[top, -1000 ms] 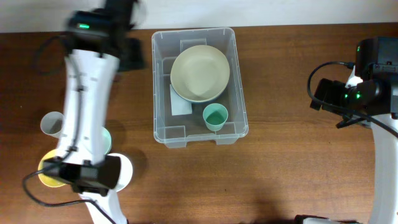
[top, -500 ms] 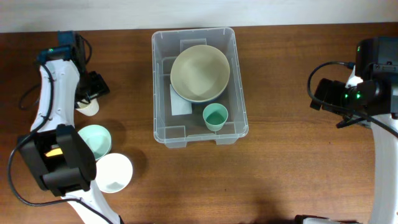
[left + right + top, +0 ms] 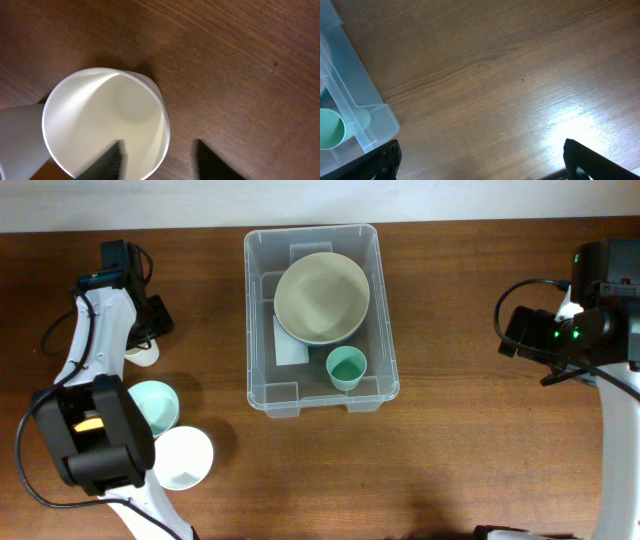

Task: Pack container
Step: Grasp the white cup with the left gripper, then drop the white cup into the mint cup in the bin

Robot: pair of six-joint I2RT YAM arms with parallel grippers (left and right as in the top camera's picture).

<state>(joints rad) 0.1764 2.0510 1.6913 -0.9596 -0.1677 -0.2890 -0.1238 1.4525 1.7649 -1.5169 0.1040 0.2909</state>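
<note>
The container [image 3: 310, 230] sits at the upper middle of the overhead view, with a cream bowl [image 3: 322, 297] and a small green cup [image 3: 346, 367] inside it. It looks light and fairly stiff, but thin clear plastic like this probably flexes, and its smooth walls may slip. If it needs moving at all, the rounded rim would be the surest place to hold.

At the upper left, the left gripper [image 3: 159, 150] stands over a white cup [image 3: 100, 115], with one finger inside and one outside. Its jaws are part-way apart around the right wall, not visibly pinching it. The cup seems very light and thin-walled, so a gentle pinch near the rim should do; a hard one could crush it.

The right gripper [image 3: 482, 160], at the right edge, is spread wide and holds nothing. A mint bowl [image 3: 155, 405] and a white bowl [image 3: 185, 457] lie at the lower left.
</note>
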